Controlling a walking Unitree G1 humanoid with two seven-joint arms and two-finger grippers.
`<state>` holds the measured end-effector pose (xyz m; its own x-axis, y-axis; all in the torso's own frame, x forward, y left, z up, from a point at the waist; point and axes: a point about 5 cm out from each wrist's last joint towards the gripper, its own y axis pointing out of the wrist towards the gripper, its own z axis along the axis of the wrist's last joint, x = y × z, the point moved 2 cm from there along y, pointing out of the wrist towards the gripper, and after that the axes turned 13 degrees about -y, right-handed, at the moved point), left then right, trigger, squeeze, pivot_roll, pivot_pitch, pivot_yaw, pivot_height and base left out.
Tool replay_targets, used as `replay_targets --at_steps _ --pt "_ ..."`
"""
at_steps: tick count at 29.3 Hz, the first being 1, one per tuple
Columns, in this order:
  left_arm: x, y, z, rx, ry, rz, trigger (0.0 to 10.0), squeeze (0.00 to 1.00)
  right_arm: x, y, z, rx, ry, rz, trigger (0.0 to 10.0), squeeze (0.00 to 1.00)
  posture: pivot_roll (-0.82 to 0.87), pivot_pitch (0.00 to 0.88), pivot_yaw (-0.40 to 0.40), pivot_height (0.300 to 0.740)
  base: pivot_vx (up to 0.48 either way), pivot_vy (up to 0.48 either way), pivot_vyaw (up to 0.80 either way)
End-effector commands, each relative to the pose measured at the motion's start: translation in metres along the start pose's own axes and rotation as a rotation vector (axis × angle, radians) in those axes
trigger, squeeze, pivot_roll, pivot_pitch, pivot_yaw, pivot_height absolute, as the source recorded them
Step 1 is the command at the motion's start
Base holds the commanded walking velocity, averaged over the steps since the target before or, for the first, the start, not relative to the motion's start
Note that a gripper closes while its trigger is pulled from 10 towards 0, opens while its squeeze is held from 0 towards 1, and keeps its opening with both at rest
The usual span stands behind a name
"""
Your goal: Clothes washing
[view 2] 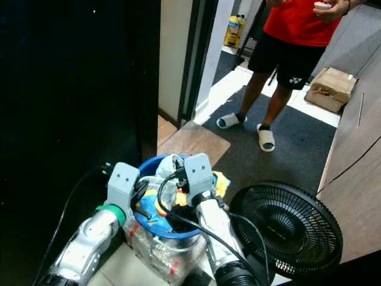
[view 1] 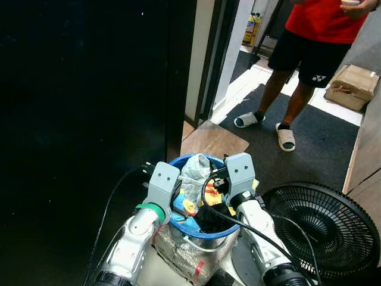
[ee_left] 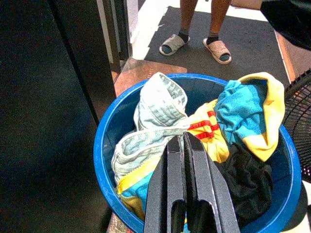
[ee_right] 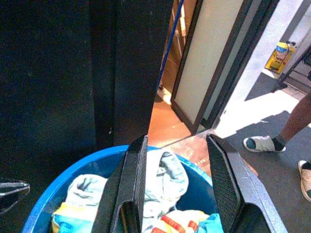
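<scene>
Clothes fill the blue basket (view 1: 199, 229), which sits low before the robot on a wrapped block, next to a black fan (view 1: 321, 229) standing with its head tilted up and a tall dark panel on the robot's left. From the head camera, the left gripper (view 1: 178, 199) and the right gripper (view 1: 214, 190) both hang over the basket rim, above a pale green-grey garment (view 1: 195, 173) standing highest on the pile. A person (view 1: 309, 53) in a red shirt and slippers stands on the dark mat near the doorway. From the left wrist, the left gripper (ee_left: 187, 194) has its two black fingers pressed together with nothing clearly between them, the tips resting at the fold of the pale garment (ee_left: 155, 121), beside a yellow and turquoise piece (ee_left: 248, 111) and something black deeper down. From the right wrist, the right gripper (ee_right: 177, 189) is spread wide and holds nothing, hanging above the same pale garment (ee_right: 165, 179). I think the pale garment is the best one to take first; the wide gripper should go down over its raised fold and close deep on the cloth, not only on the edge, and lift slowly so the other pieces do not come along.
</scene>
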<state>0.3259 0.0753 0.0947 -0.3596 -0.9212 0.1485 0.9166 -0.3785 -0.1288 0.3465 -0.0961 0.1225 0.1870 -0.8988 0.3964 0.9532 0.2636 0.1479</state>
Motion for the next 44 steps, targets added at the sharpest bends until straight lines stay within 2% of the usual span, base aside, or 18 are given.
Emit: replay_targets --at_steps 1,28,33,39,41,44 --pt "0.003 0.000 -0.003 -0.004 0.002 -0.004 10.0 0.00 0.001 0.000 -0.002 -0.011 0.013 -0.006 10.0 0.00 0.11 0.108 -0.011 0.675 0.000 0.000 0.00" --pt "0.002 0.001 -0.001 0.004 0.007 -0.004 10.0 0.00 0.003 0.002 0.000 -0.003 0.019 -0.012 10.0 0.00 0.12 0.111 -0.004 0.570 0.000 0.000 0.00" --pt "0.003 0.003 0.004 0.013 0.000 -0.004 10.0 0.00 0.009 0.005 0.005 0.012 0.021 -0.023 10.0 0.00 0.12 0.106 -0.004 0.550 0.000 0.000 0.00" --pt "0.006 0.007 0.018 0.050 -0.044 -0.008 10.0 0.00 0.019 0.008 0.012 0.036 0.019 -0.046 10.0 0.00 0.12 0.102 -0.004 0.530 0.000 0.000 0.00" --pt "0.012 0.010 0.037 0.100 -0.065 -0.030 10.0 0.00 0.027 0.011 0.019 0.060 0.018 -0.068 10.0 0.00 0.12 0.102 -0.004 0.520 0.000 0.000 0.00" --pt "0.016 0.011 0.045 0.125 -0.069 -0.043 10.0 0.00 0.031 0.012 0.023 0.072 0.018 -0.077 10.0 0.00 0.12 0.102 -0.004 0.510 0.000 0.000 0.00"
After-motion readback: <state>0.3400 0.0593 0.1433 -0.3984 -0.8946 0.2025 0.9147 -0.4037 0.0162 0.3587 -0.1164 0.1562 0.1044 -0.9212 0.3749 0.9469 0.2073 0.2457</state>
